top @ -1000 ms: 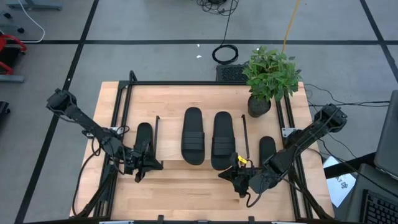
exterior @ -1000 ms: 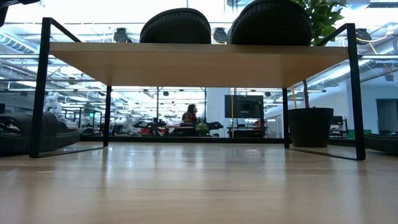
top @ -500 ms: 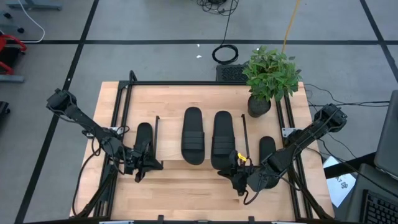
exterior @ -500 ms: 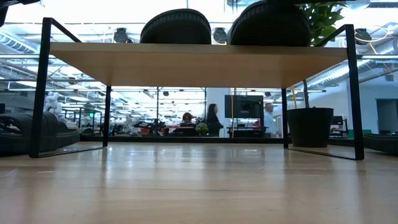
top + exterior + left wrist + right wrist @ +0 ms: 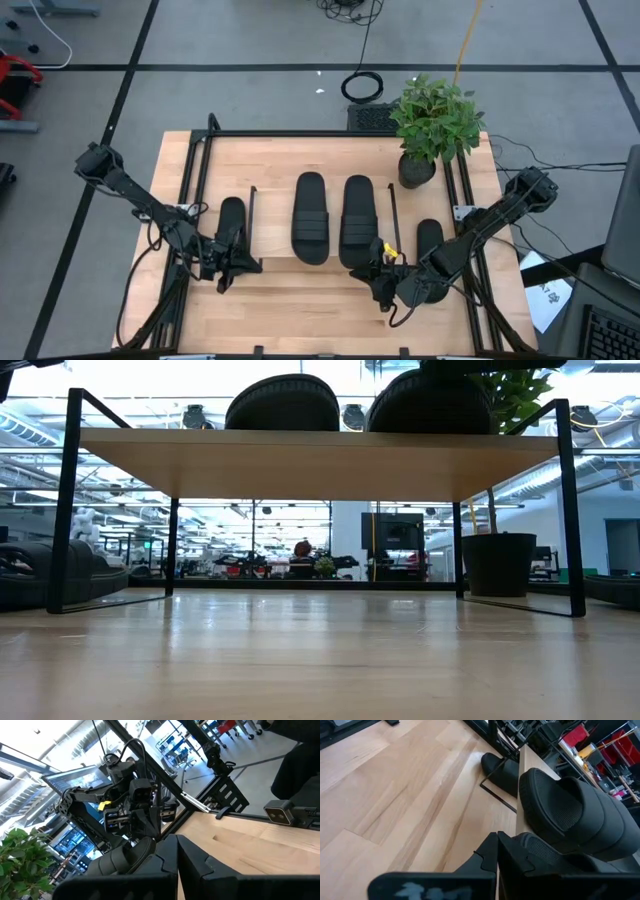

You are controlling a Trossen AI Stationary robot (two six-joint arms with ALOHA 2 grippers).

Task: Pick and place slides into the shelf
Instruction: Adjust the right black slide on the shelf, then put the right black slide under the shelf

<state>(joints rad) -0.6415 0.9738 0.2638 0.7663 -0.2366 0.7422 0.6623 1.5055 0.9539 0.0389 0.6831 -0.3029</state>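
The shelf (image 5: 272,225) stands mid-table, and its board (image 5: 320,465) carries two black slides side by side, one on the left (image 5: 310,218) and one on the right (image 5: 357,222). A third slide (image 5: 231,225) lies on the table left of the shelf, a fourth (image 5: 430,238) to its right. My right gripper (image 5: 374,272) is shut at the near end of the right-hand slide on the shelf. My left gripper (image 5: 246,265) is shut and hovers level just beyond the near end of the slide on the left of the table, with nothing between its fingers (image 5: 177,865). My right gripper has its shut fingers (image 5: 495,852) against the near end (image 5: 535,845) of the right-hand slide on the shelf. The outer side of one finger meets it. The fingers come from the near right, slanting slightly down. The slide lies flat on the board.
A potted plant (image 5: 435,125) stands at the table's far right corner, close behind the fourth slide. The shelf's thin black legs (image 5: 65,500) frame open table beneath the board. People move in the room far behind the table.
My right gripper has edged a little toward the far edge at the near end of the right-hand slide on the shelf. That slide sits slightly shifted in the low view.
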